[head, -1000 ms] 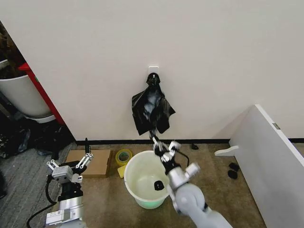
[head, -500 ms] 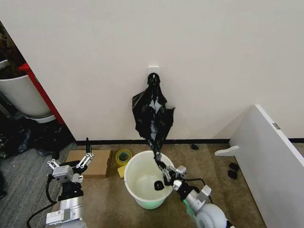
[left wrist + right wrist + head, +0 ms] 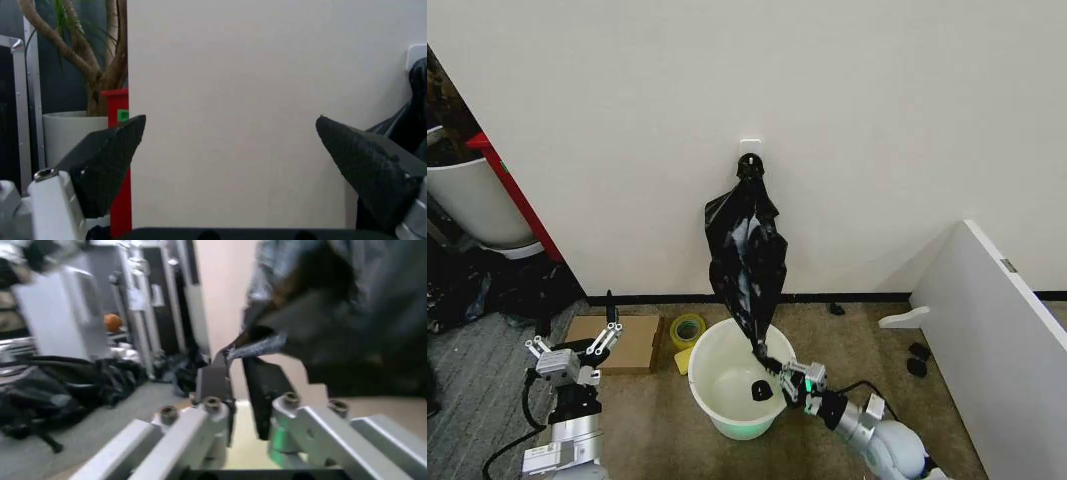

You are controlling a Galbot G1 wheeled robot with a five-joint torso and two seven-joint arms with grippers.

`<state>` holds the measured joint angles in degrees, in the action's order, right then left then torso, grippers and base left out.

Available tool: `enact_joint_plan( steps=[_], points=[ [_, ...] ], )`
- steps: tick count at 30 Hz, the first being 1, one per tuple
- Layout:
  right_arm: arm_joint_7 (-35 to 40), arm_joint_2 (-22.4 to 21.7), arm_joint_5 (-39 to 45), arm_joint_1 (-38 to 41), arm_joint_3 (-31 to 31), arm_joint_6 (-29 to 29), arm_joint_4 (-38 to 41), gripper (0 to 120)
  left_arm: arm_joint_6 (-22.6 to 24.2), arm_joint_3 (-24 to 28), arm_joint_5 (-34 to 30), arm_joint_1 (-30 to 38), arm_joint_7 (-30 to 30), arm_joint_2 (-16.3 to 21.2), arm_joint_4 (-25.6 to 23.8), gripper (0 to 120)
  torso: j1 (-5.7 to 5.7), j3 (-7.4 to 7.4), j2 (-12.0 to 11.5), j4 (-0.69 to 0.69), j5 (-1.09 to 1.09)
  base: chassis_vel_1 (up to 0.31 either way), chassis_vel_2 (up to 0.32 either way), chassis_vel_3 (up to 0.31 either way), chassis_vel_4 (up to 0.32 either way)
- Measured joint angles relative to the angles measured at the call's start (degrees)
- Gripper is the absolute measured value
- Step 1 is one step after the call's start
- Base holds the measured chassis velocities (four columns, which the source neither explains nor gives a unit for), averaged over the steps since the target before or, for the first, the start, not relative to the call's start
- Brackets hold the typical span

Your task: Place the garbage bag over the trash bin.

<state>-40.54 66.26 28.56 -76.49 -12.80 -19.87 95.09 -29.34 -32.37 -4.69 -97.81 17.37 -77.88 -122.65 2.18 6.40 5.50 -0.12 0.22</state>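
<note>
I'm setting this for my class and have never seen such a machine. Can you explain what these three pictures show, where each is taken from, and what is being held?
It is a two-armed wheeled robot. The wide picture comes from its head camera, looking down at the floor by a wall. The right gripper pinches the bottom of a black garbage bag that hangs from a white hook, above the white trash bin. The left gripper waits open, to the bin's left. A cardboard piece and a tape roll lie beside the bin. The other two pictures come from wrist cameras: one looks between the open left fingers, one shows the right fingers closed on the bag.
</note>
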Motion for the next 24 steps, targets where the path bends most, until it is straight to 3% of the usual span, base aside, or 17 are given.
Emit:
enact_joint_plan(
  steps=[3,5,9,12,15,17,18,20,24],
  points=[
    [-1.63,0.07,1.38,0.75,-0.32,-2.01,-0.15,20,-0.01,0.05,0.01,0.06,0.0,-0.07,0.18,100,0.0,0.0,-0.01,0.0,0.0,0.0,0.0,0.0,0.0],
    [-7.28,0.07,1.93,1.26,-1.59,-2.9,-0.74,27,-0.01,0.05,0.03,0.12,0.01,-0.09,0.27,100,0.0,0.0,-0.01,0.0,0.0,0.0,0.0,0.0,0.0],
    [-26.65,-0.4,1.16,2.93,-6.76,-2.34,-2.37,45,0.03,0.07,0.13,0.31,0.01,-0.21,0.7,100,0.0,0.0,-0.01,0.0,-0.01,0.0,0.0,0.0,0.0],
    [-28.93,-0.99,0.27,3.26,-8.4,-3.11,-2.95,53,0.06,0.22,0.32,0.34,0.01,-0.42,0.87,100,0.0,0.0,-0.01,-0.01,-0.02,0.0,0.0,0.0,0.0],
    [-19.49,-1.09,-0.12,2.9,-6.68,-6.78,-3.49,66,0.08,0.35,0.51,0.35,-0.02,-0.61,0.93,100,0.0,0.0,-0.01,-0.01,-0.01,0.0,0.0,0.0,0.0],
    [-7.14,-0.68,-3.09,2.89,-5.35,-8.6,-3.41,73,0.08,0.36,0.58,0.33,-0.02,-0.64,0.93,100,0.0,0.0,-0.01,0.0,0.0,0.0,0.0,0.0,0.0],
    [-7.14,-0.68,-3.09,2.89,-5.35,-8.6,-3.41,73,0.08,0.36,0.58,0.33,-0.02,-0.64,0.93,100,0.0,0.0,-0.01,0.0,0.0,0.0,0.0,0.0,0.0],
    [5.66,-0.19,-8.52,3.32,-4.57,-9.05,-3.18,82,0.08,0.36,0.61,0.27,-0.03,-0.63,0.93,100,0.0,0.0,-0.01,-0.01,-0.01,0.0,0.0,0.0,0.0],
    [20.24,0.44,-15.54,4.75,-2.92,-8.83,-2.3,97,0.08,0.25,0.61,0.26,-0.03,-0.58,1.01,100,0.0,0.0,-0.01,-0.01,-0.02,0.0,0.0,0.0,0.0]
  ],
)
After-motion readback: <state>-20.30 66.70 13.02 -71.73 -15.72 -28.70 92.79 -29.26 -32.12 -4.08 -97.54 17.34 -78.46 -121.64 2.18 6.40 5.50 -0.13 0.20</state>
